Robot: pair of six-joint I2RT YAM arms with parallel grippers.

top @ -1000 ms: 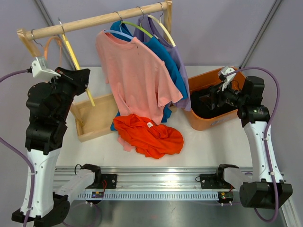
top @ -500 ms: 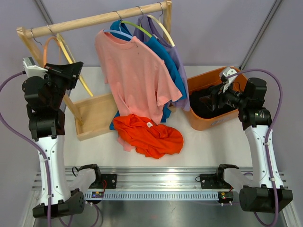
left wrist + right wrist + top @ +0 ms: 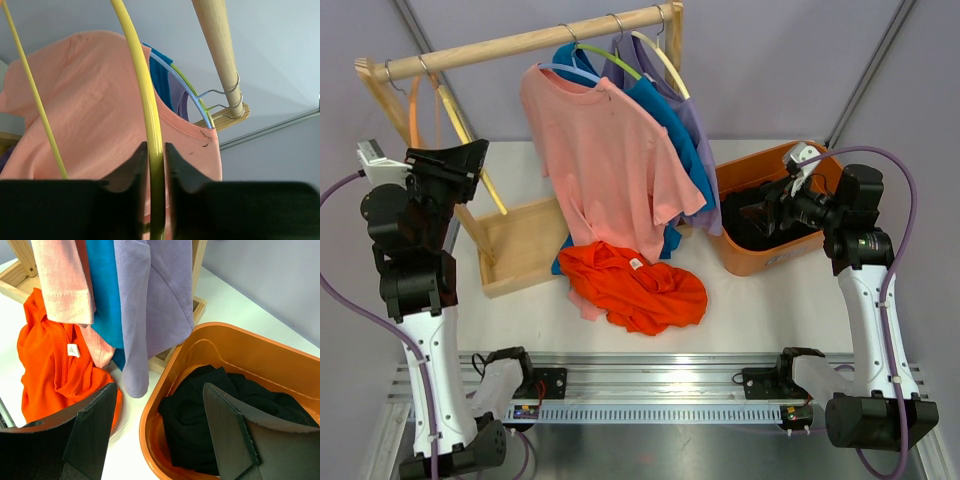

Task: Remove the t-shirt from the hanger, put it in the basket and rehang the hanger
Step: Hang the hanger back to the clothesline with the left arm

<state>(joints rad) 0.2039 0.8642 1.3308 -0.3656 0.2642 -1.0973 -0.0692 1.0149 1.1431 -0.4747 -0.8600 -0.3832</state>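
While the left gripper (image 3: 156, 147) was raised near the left end of the wooden rail (image 3: 520, 42), its two fingers stood close on both sides of the bare yellow hanger (image 3: 144, 85), and as far as the wrist view showed, they were letting go of it. This hanger carried no garment. Further to the right, the pink t-shirt (image 3: 610, 160) hung on the blue hanger (image 3: 175, 75), whose hook sat on the rail; I judged this shirt to be the one to take off next. It hung with its long axis downward, from the rail toward the table (image 3: 760, 300), and its collar lay to the right of the left gripper. At its hem the orange t-shirt (image 3: 640, 285) lay crumpled on the table, free of any hanger. Behind the pink one hung a blue t-shirt (image 3: 680, 140) and a purple t-shirt (image 3: 150, 300). On the far right, the right gripper (image 3: 159, 386) hovered with its fingers wide apart and empty by the orange bin (image 3: 280, 355), which held a black garment (image 3: 225, 410). The left arm seemed nearer to the pink shirt's shoulder and the right arm nearer to its sleeve, so the left would first have to finish letting go of the yellow hanger
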